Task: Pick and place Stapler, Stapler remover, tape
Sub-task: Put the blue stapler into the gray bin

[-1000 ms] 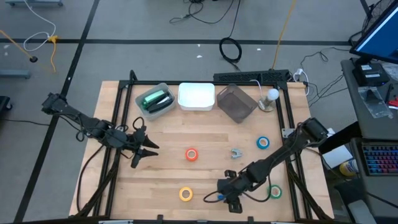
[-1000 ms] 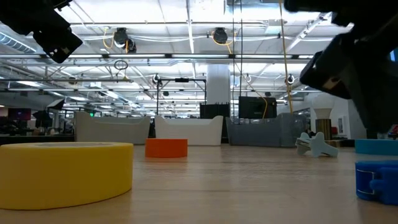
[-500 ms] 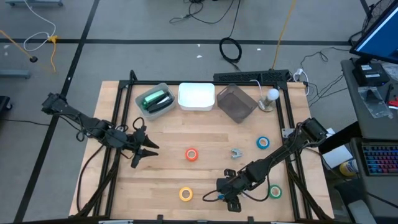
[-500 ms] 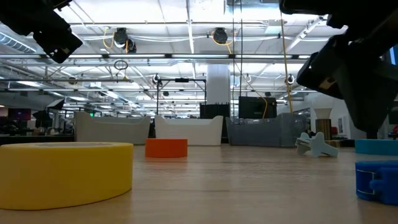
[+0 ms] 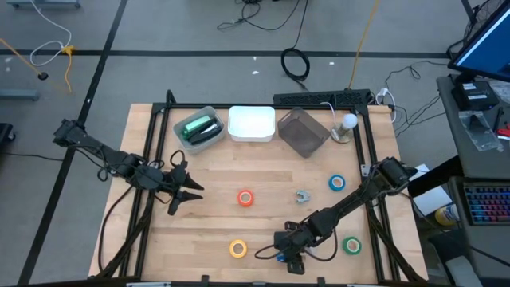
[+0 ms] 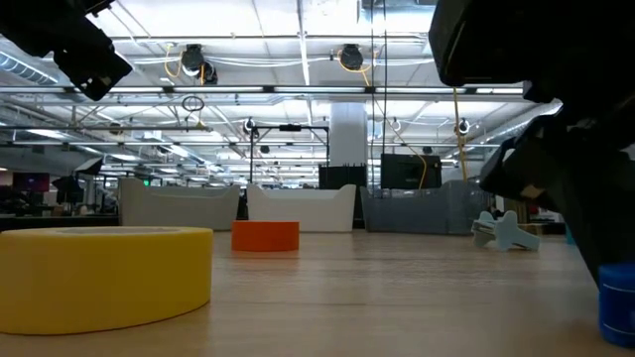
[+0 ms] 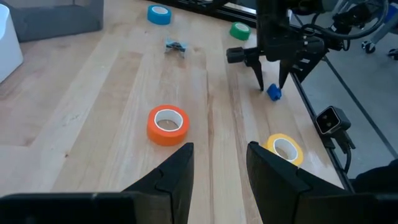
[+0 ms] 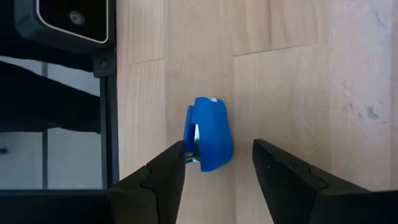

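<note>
Hanging over the near edge of the worktop, the right end effector is pointing down at the blue stapler, while the left end effector is waiting at the left side, fingers apart and empty. Showing in the right wrist view, the open fingers are sitting on both sides of the stapler, not gripping it.

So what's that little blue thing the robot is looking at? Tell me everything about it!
It's a small blue stapler, plastic-looking, with a rounded body and a silvery bit showing at one side. It lies on the wooden table near the front edge. The right gripper hangs just above it, open fingers either side, one already touching it.
</note>
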Controlling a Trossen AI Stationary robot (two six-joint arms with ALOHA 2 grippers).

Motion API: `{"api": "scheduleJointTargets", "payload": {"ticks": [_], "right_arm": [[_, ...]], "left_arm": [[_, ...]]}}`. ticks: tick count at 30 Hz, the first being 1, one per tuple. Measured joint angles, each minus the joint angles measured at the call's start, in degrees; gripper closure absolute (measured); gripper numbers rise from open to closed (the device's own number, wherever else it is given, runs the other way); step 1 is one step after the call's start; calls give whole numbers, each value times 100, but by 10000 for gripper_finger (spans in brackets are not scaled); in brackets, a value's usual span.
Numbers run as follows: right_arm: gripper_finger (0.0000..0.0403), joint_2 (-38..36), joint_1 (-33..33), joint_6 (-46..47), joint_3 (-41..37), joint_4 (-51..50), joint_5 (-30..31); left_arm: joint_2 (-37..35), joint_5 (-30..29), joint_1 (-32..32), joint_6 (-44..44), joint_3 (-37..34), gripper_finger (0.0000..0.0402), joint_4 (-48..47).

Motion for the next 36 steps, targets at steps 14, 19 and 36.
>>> {"api": "scheduleJointTargets", "payload": {"ticks": [14, 19, 36], "right_arm": [[273, -15, -53, 23, -10, -239, 293], [295, -96, -166, -114, -22, -405, 368], [354, -190, -559, -501, -28, -609, 509]], "left_arm": [[0, 2, 0, 19, 0, 254, -2], [0, 4, -1, 55, 0, 254, 0], [0, -17, 0, 48, 0, 254, 32]]}}
